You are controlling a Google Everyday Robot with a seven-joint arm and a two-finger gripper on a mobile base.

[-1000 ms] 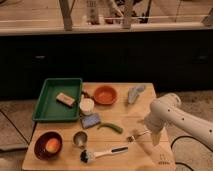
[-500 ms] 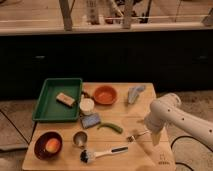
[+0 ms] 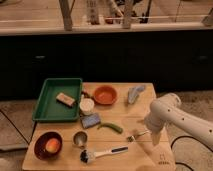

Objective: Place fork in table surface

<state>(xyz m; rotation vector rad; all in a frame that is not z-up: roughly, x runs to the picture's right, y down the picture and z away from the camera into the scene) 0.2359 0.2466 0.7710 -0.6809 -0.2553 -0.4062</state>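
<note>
I see the fork (image 3: 136, 135) lying low over the right part of the table (image 3: 142, 155), tines pointing left toward the green pepper (image 3: 110, 127), its handle running right into the gripper (image 3: 148, 133). The gripper sits at the fork's right end, under the white arm (image 3: 172, 117); I judge it clenched on the handle, so release comes straight down here.
</note>
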